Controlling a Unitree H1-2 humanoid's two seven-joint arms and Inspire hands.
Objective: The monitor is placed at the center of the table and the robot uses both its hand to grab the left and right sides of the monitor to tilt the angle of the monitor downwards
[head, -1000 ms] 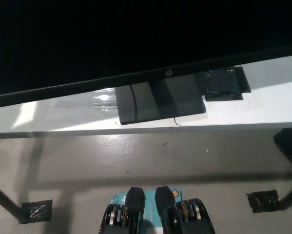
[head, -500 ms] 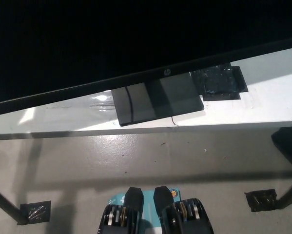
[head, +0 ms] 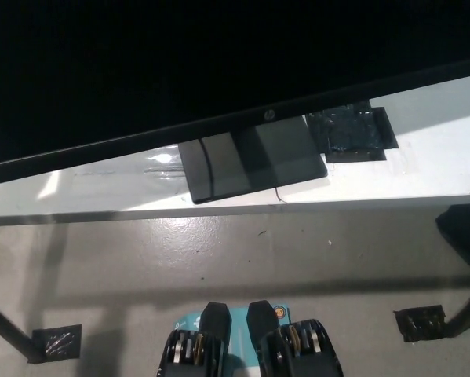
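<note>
A large black monitor [head: 219, 63] fills the upper part of the head view, its screen dark and its lower bezel running from lower left up to the right. A small logo marks the middle of that bezel. Its glossy dark stand base [head: 250, 161] rests on the white table [head: 423, 177]. Neither of my hands shows anywhere in the picture.
A patch of black tape [head: 352, 133] lies on the table right of the stand. The table's front edge crosses the picture, with grey floor [head: 235, 259] below it. Black table legs stand at lower left [head: 7, 330] and lower right [head: 466, 314], with tape squares on the floor beside them.
The whole picture has shifted slightly since a second ago, so the camera moved. The monitor and stand have turned slightly on the table.
</note>
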